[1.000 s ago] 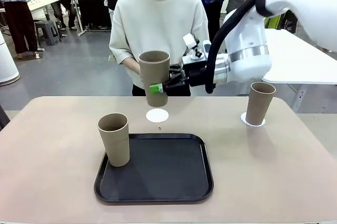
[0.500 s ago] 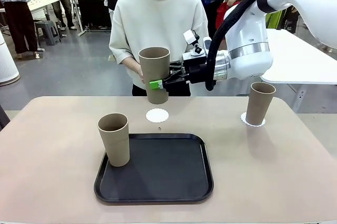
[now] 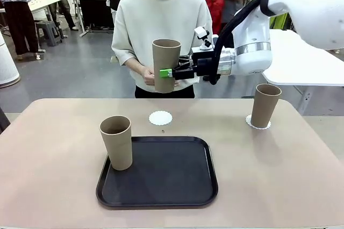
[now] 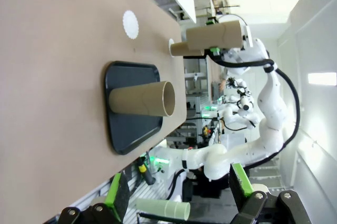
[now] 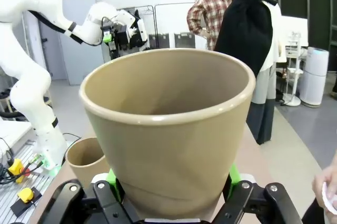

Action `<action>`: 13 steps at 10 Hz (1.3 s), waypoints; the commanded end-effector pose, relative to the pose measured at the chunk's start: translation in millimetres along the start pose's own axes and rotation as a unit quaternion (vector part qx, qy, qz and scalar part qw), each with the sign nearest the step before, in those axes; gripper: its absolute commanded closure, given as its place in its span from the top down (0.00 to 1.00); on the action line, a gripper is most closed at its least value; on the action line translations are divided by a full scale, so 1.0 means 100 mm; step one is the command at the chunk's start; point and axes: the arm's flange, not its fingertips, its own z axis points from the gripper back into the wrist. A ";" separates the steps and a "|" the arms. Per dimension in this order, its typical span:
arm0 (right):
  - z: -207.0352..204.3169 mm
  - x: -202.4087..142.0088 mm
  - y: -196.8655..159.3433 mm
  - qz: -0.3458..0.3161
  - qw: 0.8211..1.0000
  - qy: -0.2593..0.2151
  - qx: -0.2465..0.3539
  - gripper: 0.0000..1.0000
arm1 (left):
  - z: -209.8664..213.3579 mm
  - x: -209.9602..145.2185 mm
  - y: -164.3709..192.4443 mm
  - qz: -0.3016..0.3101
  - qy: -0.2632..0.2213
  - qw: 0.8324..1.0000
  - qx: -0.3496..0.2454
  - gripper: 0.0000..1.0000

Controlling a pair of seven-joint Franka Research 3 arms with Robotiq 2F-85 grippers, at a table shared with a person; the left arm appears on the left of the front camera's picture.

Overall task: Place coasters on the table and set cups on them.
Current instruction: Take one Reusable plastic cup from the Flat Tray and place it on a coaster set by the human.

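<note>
My right gripper (image 3: 166,72) is shut on a tan cup (image 3: 165,64) and holds it upright in the air, above and just behind a bare white coaster (image 3: 160,117) on the beige table (image 3: 54,175). In the right wrist view that cup (image 5: 168,124) sits between the green pads (image 5: 111,176). A second cup (image 3: 116,142) stands on the left side of the black tray (image 3: 161,178). A third cup (image 3: 265,105) stands on a coaster (image 3: 251,122) at the right. My left gripper (image 4: 176,192) is open and empty, off to the side of the table.
A person stands at the far edge, hands (image 3: 147,75) together right behind the held cup. The black tray lies in the middle of the near half. A white table (image 3: 301,62) stands behind on the right. In the left wrist view the tray (image 4: 134,137) carries its cup (image 4: 142,99).
My right gripper has carried the cup level, toward the person. The other two cups, the coasters and the tray have not moved.
</note>
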 end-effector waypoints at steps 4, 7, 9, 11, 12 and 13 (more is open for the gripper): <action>-0.22 -0.49 -0.58 -0.019 0.997 0.033 0.071 0.84 | 0.01 -0.01 -0.02 -0.005 -0.002 1.000 -0.007 1.00; -0.22 -0.70 -0.60 0.004 0.996 0.036 0.085 0.84 | 0.01 -0.01 -0.02 -0.005 -0.002 1.000 -0.007 1.00; -0.22 -0.75 -0.61 -0.014 0.998 0.019 0.066 0.84 | 0.01 -0.01 -0.02 -0.005 -0.002 1.000 -0.007 1.00; -0.23 -0.75 -0.54 -0.009 0.996 0.042 0.074 0.84 | 0.01 -0.01 -0.02 -0.005 -0.002 1.000 -0.007 1.00; -0.23 -0.75 -0.54 -0.009 0.996 0.042 0.074 0.84 | 0.01 -0.01 -0.02 -0.005 -0.002 1.000 -0.007 1.00; -0.21 -0.79 -0.55 -0.013 0.997 0.038 0.071 0.84 | 0.01 -0.01 -0.02 -0.005 -0.002 1.000 -0.007 1.00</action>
